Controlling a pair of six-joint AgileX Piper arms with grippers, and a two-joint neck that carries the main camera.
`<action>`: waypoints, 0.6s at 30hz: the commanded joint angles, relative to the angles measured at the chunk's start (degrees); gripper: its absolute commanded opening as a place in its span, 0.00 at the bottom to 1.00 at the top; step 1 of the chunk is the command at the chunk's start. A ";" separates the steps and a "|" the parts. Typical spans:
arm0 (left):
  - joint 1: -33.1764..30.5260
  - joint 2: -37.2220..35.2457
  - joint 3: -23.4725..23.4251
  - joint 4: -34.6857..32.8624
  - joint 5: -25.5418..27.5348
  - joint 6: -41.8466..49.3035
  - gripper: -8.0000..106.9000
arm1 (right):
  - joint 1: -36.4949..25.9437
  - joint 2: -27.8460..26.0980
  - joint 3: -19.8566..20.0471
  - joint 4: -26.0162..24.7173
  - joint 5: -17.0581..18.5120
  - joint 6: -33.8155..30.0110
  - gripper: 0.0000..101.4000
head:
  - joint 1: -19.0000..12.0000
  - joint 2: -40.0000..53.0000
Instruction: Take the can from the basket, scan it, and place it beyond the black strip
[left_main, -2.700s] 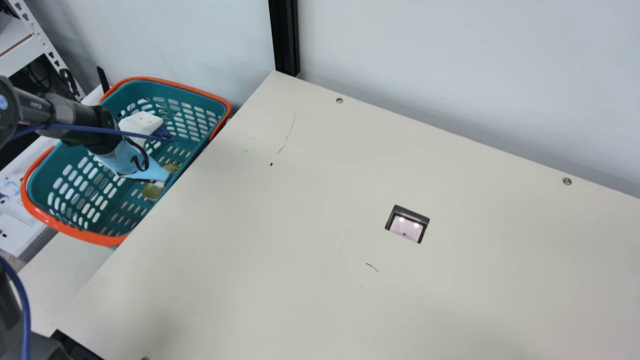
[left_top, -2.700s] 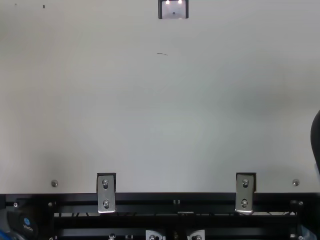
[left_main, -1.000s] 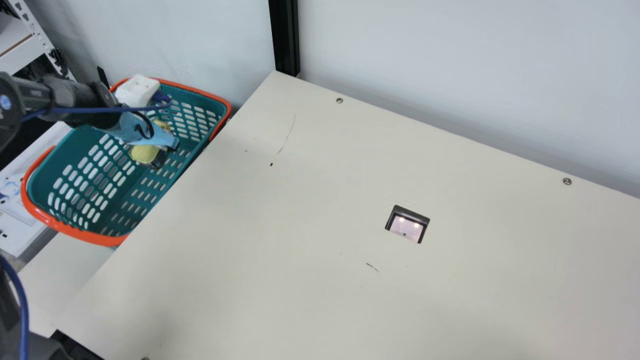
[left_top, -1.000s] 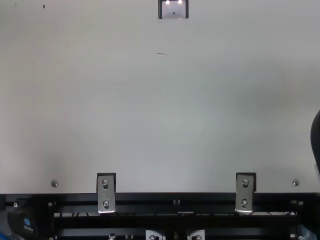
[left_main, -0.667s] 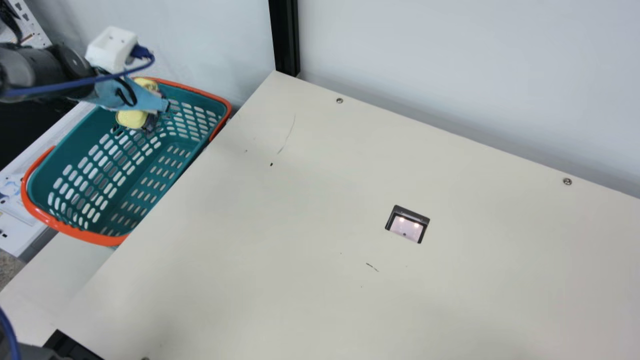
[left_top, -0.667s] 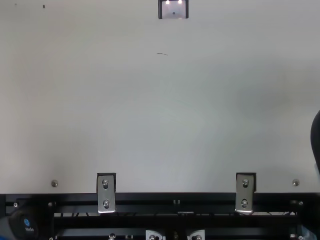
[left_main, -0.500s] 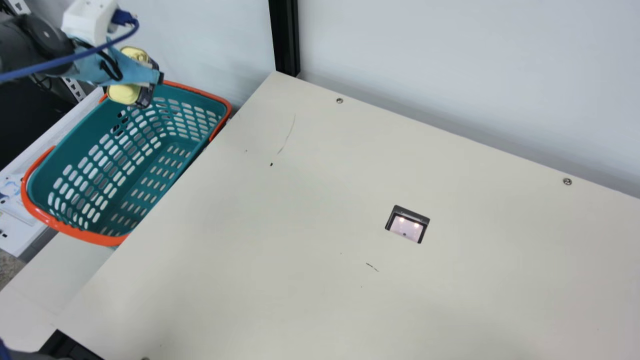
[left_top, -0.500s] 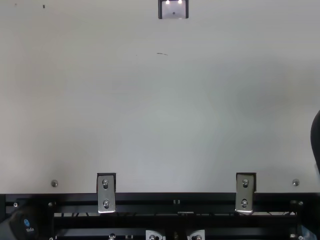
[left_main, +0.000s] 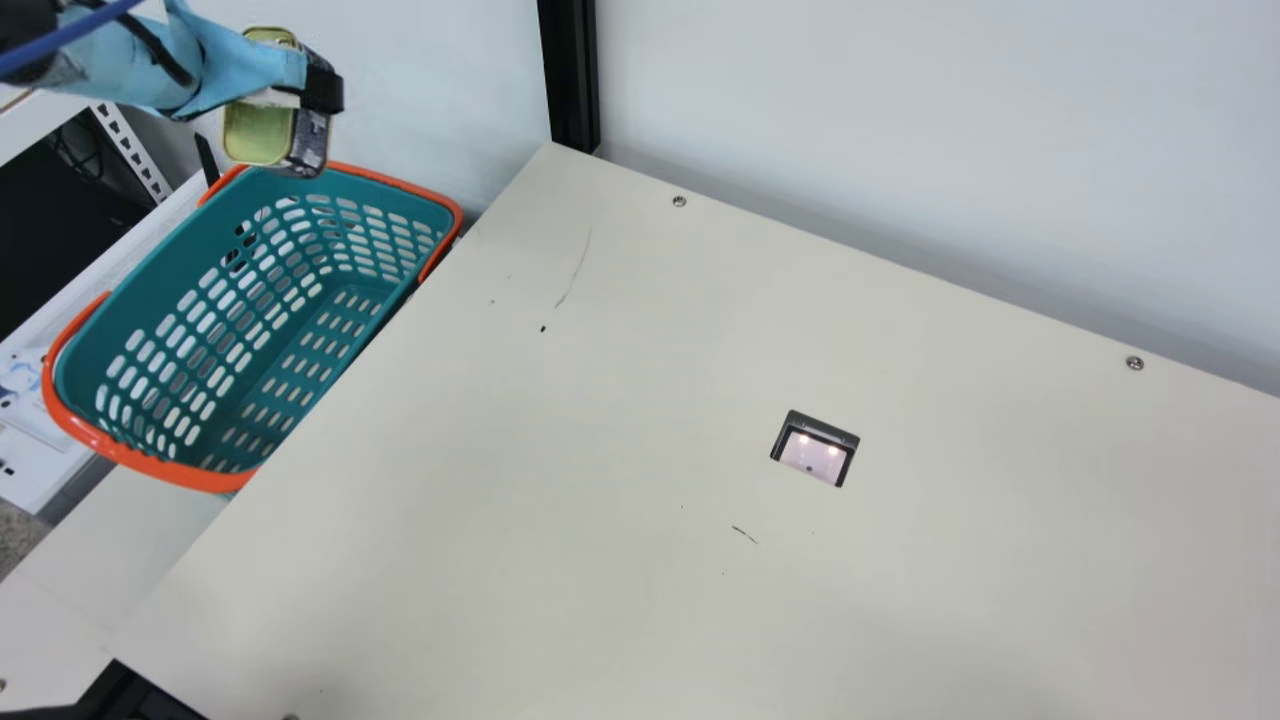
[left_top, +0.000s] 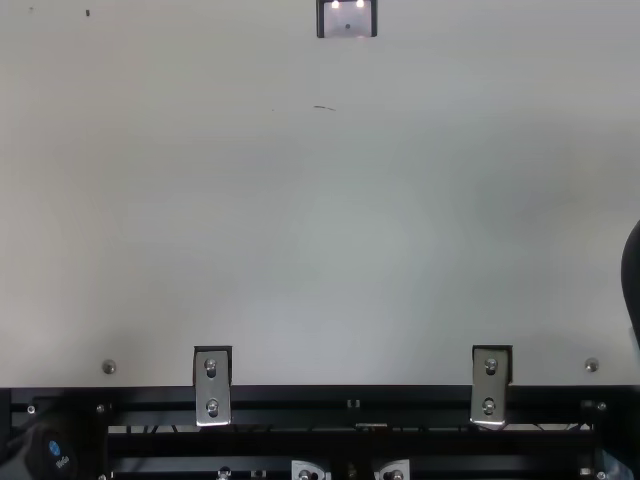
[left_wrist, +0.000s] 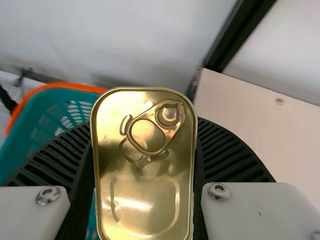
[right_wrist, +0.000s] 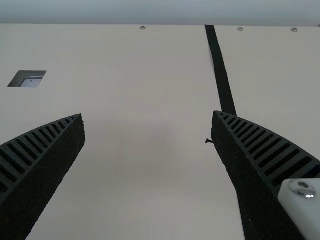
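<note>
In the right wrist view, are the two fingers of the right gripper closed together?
No, the right gripper stands open, with bare table visible between its two fingers.

The main, top and right wrist views all look down at one little window (left_main: 812, 455), and the left wrist view sees the can (left_wrist: 142, 190) up close.

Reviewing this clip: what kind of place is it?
Probably a mock checkout station in a lab or workshop: a scanner window set into the table, a shopping basket beside it, and metal shelving behind.
</note>
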 joint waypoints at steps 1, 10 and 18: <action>0.00 0.00 0.00 0.00 0.00 0.00 0.16 | 0.00 0.00 0.00 0.00 0.00 0.00 1.00 | -2.01 1.08; 0.00 -0.65 -0.09 -0.68 4.92 -0.50 0.16 | 0.00 0.00 0.00 0.00 0.00 0.00 1.00 | -2.01 1.08; -0.59 -1.06 -0.29 -0.52 5.80 -1.69 0.16 | 0.00 0.00 0.00 0.00 0.00 0.00 1.00 | -2.01 1.08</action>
